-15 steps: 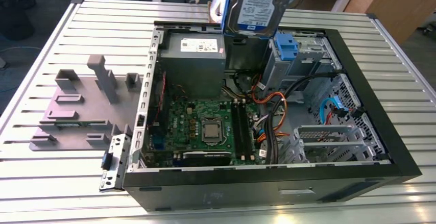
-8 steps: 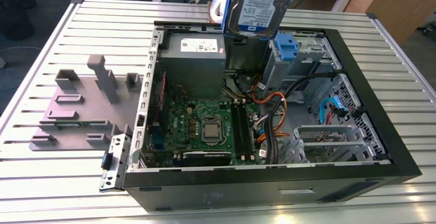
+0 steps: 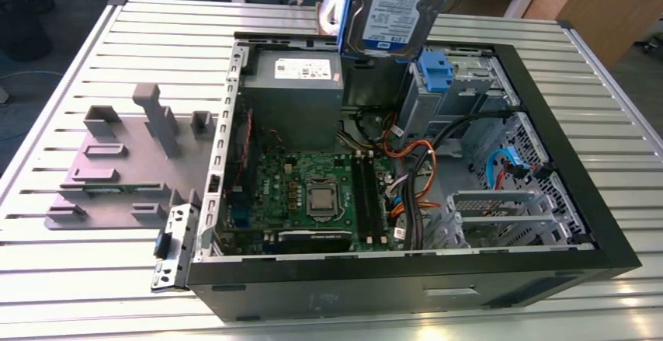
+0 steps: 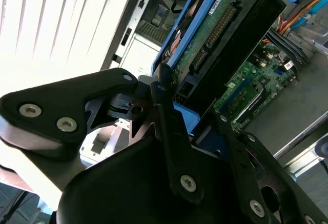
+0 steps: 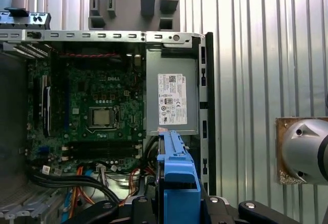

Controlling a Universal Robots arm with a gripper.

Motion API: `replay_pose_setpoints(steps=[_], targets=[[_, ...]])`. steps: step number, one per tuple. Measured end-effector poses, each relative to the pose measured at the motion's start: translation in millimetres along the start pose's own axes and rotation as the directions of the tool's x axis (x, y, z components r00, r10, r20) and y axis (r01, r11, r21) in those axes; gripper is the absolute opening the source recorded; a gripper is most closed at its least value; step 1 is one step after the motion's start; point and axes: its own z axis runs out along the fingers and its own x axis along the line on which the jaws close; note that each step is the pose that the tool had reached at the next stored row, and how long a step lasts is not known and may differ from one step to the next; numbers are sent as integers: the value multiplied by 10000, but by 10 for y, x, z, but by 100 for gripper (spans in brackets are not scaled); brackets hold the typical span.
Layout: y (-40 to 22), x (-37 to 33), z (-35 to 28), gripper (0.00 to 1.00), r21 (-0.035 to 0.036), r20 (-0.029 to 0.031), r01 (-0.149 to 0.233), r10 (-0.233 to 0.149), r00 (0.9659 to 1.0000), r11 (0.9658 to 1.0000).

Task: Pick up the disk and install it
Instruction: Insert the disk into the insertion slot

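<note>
one disk [image 3: 399, 8] above open computer case [image 3: 393, 290]

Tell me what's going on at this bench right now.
A robot arm's tool is clamped on the disk, holding it on edge in the air above the open computer case, close to the grey power supply box. The disk is not yet seated in the case. A grey stand sits on the table beside the case.

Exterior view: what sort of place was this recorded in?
Probably a robotics lab or workshop bench: an open computer case lies on a slatted metal table, a grey fixture stand beside it. The gripper holds the disk above the case.
</note>
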Motion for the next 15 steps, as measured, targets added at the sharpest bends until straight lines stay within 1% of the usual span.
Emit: replay_pose_setpoints(steps=[15], targets=[[-9,53,-6,37,-1,-2,1,-1,10000,10000]])
